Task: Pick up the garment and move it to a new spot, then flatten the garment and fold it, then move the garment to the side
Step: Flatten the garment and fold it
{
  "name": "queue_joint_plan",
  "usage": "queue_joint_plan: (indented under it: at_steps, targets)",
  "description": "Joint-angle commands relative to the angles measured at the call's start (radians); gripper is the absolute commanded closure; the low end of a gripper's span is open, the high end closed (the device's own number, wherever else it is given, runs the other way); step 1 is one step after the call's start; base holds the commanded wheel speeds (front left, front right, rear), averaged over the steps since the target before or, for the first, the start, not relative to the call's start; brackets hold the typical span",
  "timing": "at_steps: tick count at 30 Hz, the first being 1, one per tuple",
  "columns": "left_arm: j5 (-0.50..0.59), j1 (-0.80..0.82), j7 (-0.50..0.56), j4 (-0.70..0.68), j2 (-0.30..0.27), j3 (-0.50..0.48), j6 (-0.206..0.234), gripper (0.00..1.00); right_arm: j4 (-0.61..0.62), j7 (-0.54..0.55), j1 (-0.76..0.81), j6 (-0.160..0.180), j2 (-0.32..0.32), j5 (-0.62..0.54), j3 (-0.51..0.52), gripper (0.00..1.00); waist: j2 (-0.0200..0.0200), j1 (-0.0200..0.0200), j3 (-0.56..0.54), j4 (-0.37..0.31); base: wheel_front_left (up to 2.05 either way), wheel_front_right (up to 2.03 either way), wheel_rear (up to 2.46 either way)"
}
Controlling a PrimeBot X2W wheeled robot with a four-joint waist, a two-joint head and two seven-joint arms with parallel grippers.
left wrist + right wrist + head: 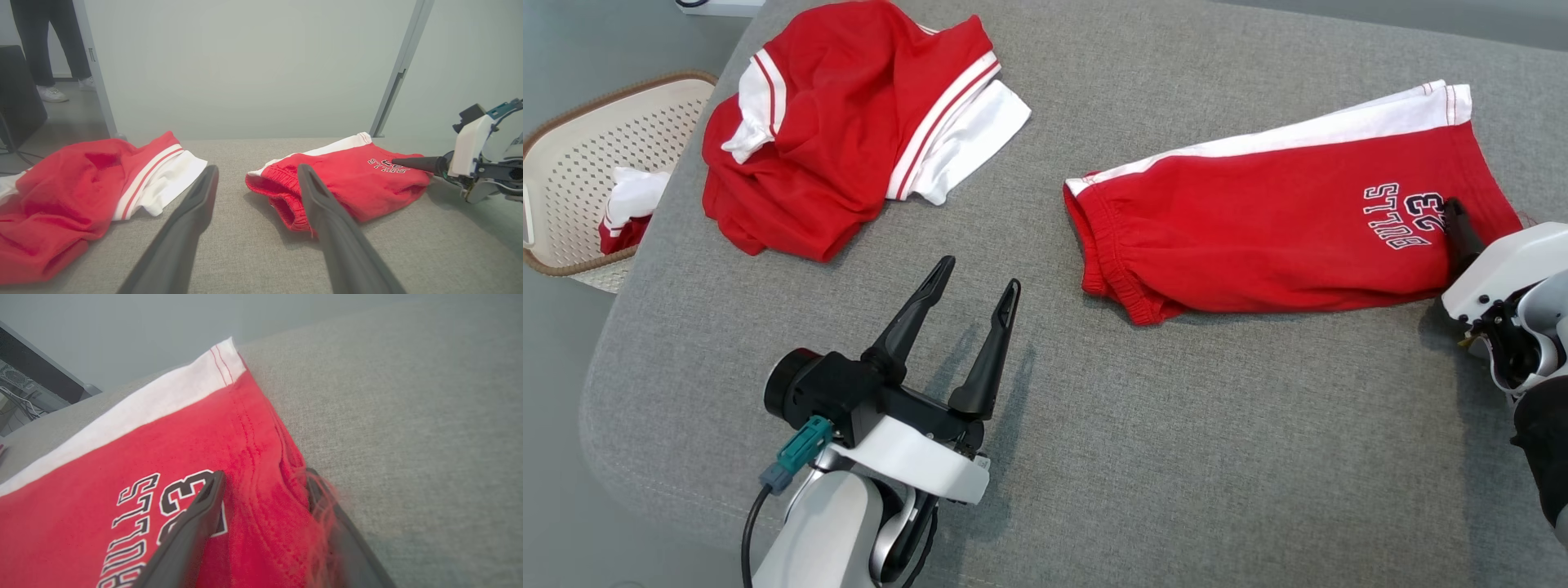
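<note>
The garment, red shorts (1282, 220) with a white side stripe and "BULLS 23" print, lies flat on the right of the grey padded table (1176, 449). Its elastic waistband points toward the table's middle. My right gripper (1458, 224) is at the shorts' hem end. In the right wrist view its open fingers (264, 475) straddle the red hem (261, 457), one finger (196, 522) lying on top of the print and the other along the cloth's edge. My left gripper (980, 274) hovers open and empty over bare table, left of the waistband (282, 196).
A second red and white garment (833, 139) lies crumpled at the table's back left. Off the left edge stands a perforated basket (572, 163) holding a bit of cloth (625, 208). A person's legs (49, 49) stand beyond a door frame.
</note>
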State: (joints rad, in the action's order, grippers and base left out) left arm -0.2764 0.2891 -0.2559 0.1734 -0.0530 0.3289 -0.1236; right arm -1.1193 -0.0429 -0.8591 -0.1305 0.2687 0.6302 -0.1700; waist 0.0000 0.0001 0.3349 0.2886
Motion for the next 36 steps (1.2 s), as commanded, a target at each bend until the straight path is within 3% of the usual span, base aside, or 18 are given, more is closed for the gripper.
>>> queue_joint_plan:
  at_steps: [1,6,18,36]
  targets:
    - [-0.005,0.01,-0.006,-0.026,-0.016,-0.033,-0.007,0.0,-0.007,0.01,0.007,0.0,-0.012,0.013,-0.032,1.0,0.0,-0.0001,0.002,-0.001,0.0,0.0,0.0]
    - [-0.002,0.011,-0.006,-0.028,-0.016,-0.041,-0.007,0.0,-0.021,-0.004,0.007,0.0,-0.01,0.017,-0.057,1.0,0.0,-0.0001,-0.002,-0.014,0.0,0.0,0.0]
    - [0.006,0.006,-0.006,-0.033,-0.028,-0.057,-0.007,0.0,-0.033,-0.166,0.082,0.0,-0.014,0.037,-0.05,1.0,0.0,-0.0001,-0.034,-0.105,0.0,0.0,0.0]
    - [0.02,0.017,-0.006,-0.032,-0.042,-0.064,-0.007,0.0,0.141,-0.219,0.277,0.0,-0.003,0.023,0.048,1.0,0.0,-0.0001,-0.043,-0.23,0.0,0.0,0.0]
